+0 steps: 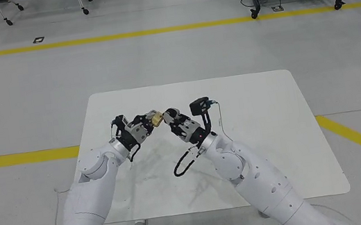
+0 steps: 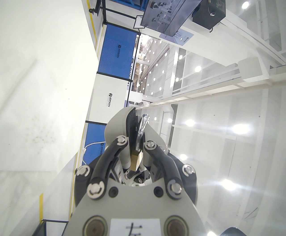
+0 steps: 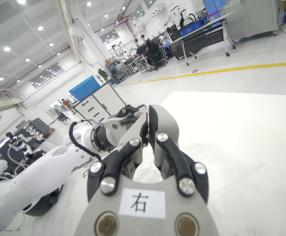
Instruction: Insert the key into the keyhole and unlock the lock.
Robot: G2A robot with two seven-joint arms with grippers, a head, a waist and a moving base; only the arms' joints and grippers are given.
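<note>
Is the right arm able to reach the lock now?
Probably yes: the left tool holds the lock above the table, and the right tool is close beside it, with nothing between them.

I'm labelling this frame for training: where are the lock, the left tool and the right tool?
lock (image 2: 136, 159): left wrist view, on its brass body.
left tool (image 1: 150, 123): top view, between its fingertips.
right tool (image 3: 148, 120): right wrist view, between its fingertips.

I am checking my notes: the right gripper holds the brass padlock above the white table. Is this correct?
Not quite: the left gripper, not the right, holds the brass padlock above the white table, as the left wrist view shows.
</note>
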